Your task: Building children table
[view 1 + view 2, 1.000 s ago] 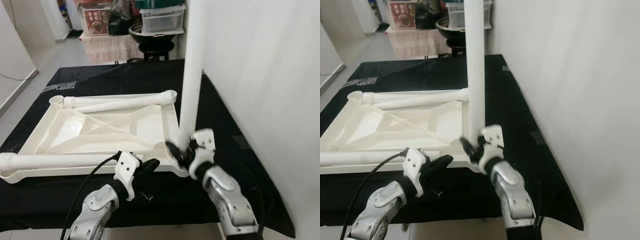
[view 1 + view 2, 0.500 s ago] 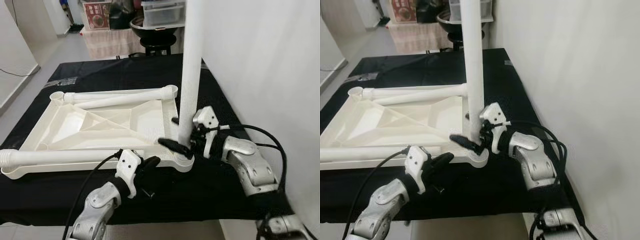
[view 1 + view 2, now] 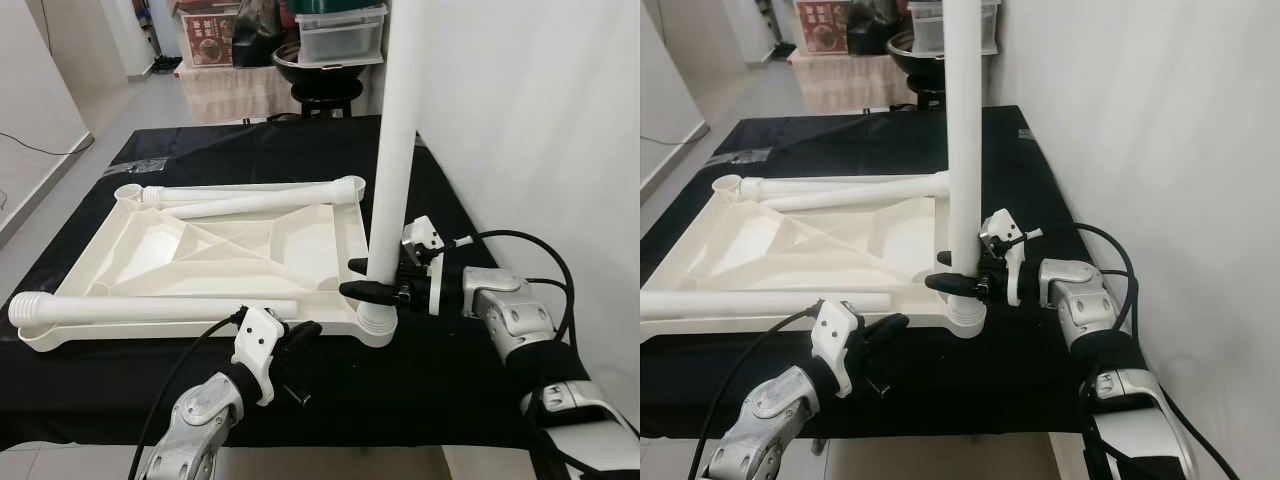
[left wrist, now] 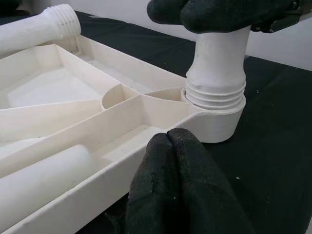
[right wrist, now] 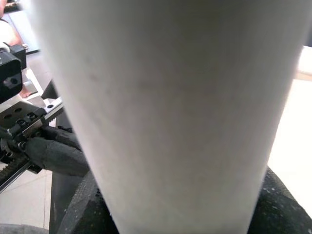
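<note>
Lying upside down on the black tabletop [image 3: 120, 390]: a cream plastic top [image 3: 230, 250], ribbed underneath, rim up, stiff and likely light. Resting along its near-left edge: a loose leg [image 3: 140, 308], threaded end at far left. Lying across the far edge: two more legs [image 3: 250, 198], all smooth, round and pale, probably hollow and slippery to pinch.

Hovering at the near edge, just short of the rim: left gripper [image 3: 297, 338], fingers [image 4: 175, 185] pressed together, clenched on nothing, pointing toward the near-right corner socket [image 4: 219, 124]. Likely bracing or waiting, judging by its pose.

Standing upright in that near-right socket: the fourth leg [image 3: 395, 170], tall, tapering slightly, threaded collar [image 4: 215, 92] showing just above the socket, so probably not yet screwed fully home. Wrapping the leg low down, just above the collar: right gripper [image 3: 375, 290], reaching in from the right, fingers [image 3: 950, 284] grasping the shaft on both sides.

Handling judgement: a hard smooth tube, apt to spin inside the grip instead of turning; best taken low near the threads, as now, where leverage is short and tilt is least. Tall leg likely to lean and cross-thread if pushed sideways; top likely to slide on the cloth unless held down at the rim.
</note>
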Tool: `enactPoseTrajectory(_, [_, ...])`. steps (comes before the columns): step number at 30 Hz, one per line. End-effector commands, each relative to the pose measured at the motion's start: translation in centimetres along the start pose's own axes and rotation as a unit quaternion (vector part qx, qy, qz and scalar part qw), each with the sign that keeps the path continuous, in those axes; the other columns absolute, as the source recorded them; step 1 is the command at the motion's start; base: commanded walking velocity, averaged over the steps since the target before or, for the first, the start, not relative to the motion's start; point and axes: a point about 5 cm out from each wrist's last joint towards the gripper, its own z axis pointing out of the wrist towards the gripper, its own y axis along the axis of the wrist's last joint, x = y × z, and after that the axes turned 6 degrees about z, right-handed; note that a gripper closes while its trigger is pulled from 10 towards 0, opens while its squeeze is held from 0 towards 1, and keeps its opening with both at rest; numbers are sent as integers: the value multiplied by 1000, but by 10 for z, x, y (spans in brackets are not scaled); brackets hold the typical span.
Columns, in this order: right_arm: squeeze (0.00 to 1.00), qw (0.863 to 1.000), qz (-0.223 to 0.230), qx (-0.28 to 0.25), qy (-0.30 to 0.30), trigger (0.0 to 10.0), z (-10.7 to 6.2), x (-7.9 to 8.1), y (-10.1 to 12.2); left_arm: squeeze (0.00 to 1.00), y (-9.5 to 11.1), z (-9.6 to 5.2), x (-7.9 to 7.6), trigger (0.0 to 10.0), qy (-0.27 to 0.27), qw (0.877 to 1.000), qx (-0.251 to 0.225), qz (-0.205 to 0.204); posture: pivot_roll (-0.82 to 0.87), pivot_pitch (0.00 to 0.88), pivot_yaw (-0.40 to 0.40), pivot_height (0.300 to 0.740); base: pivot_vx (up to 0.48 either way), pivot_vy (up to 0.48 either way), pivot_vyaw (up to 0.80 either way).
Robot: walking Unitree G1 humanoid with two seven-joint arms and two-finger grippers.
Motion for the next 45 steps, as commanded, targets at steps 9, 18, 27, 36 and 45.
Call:
enactPoseTrajectory(9, [0,966,34,14,-257,0,-4,14,-52,0,2,-7,0,10000,0,1000,2,16,-92,111,13,740,0,0,0])
enactPoseTrajectory(18, [0,918,82,-13,-387,0,27,57,-74,0,2,-8,3,10000,-7,1000,4,13,-103,115,31,740,0,0,0])
enactPoseTrajectory(27, [0,919,72,-31,-385,10000,34,50,-60,0,2,-8,4,10000,2,1000,4,11,-95,113,35,740,0,0,0])
enactPoseTrajectory(36, [0,956,25,-92,-279,10000,35,38,-12,0,1,-5,3,10000,-4,1000,5,10,-92,99,32,740,0,0,0])
enactPoseTrajectory(45, [0,985,-50,-60,-155,10000,31,18,13,0,1,-4,3,10000,-1,1000,5,10,-84,92,26,740,0,0,0])
